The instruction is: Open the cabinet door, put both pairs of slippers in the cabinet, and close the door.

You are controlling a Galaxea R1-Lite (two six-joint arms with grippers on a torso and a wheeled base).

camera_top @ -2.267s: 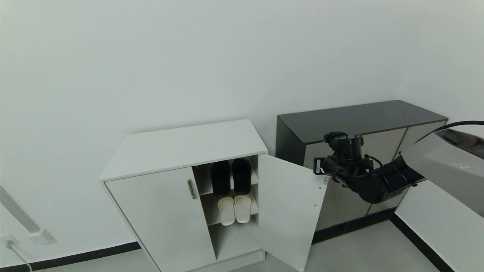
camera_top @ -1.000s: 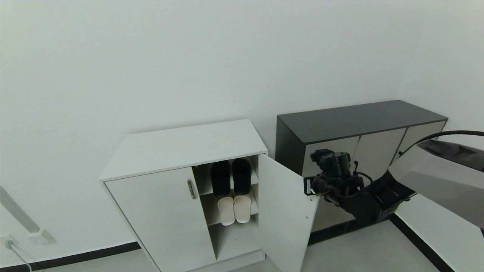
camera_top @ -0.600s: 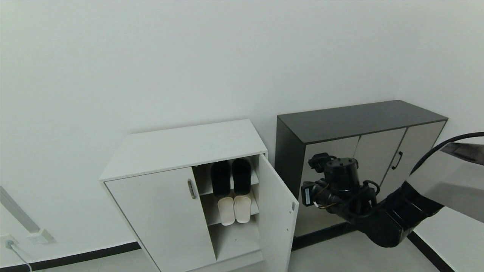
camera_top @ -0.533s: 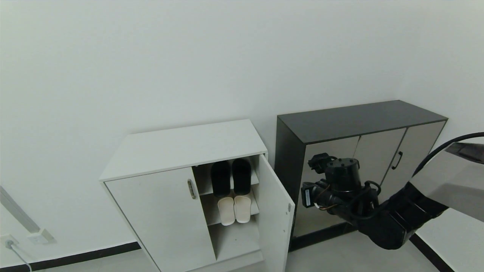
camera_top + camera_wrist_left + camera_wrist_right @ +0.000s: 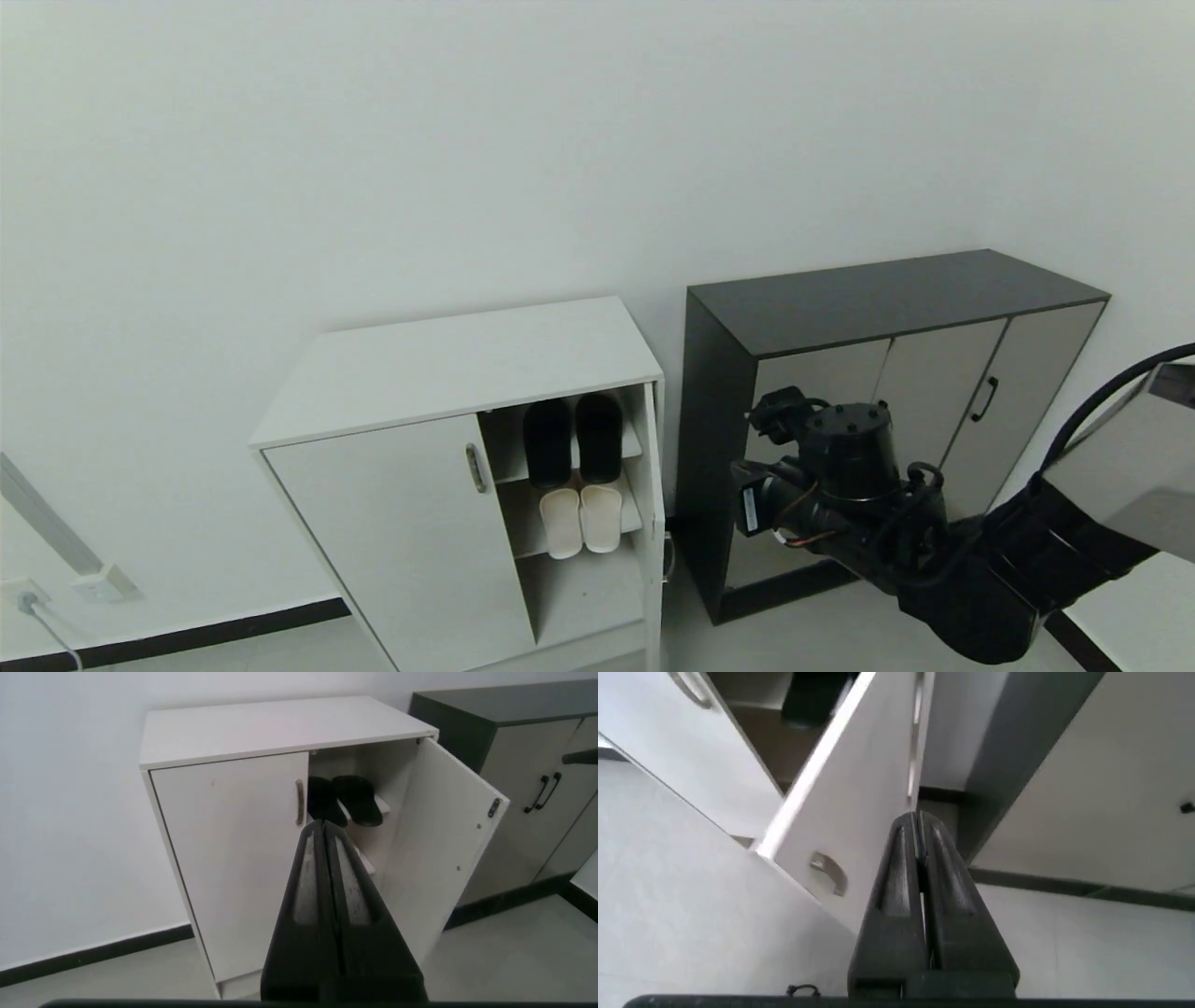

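The white cabinet (image 5: 448,364) stands against the wall with its left door shut. Its right door (image 5: 656,523) stands partly open, edge-on in the head view. Inside, the black slippers (image 5: 571,439) lie on the top shelf and the white slippers (image 5: 581,518) on the shelf below. My right arm (image 5: 840,495) hangs just right of the door. My right gripper (image 5: 920,819) is shut and empty, its tips close to the door's outer face (image 5: 850,812), above the handle (image 5: 827,873). My left gripper (image 5: 324,829) is shut and empty, well back from the cabinet front (image 5: 234,849).
A dark cabinet (image 5: 896,299) with grey doors stands directly right of the white one, close behind my right arm. A wall socket with a cable (image 5: 23,597) sits low at the left. Bare floor (image 5: 803,625) lies in front of both cabinets.
The right door has swung from wide open to roughly half shut. My right arm has moved left along with it, staying at its outer side.
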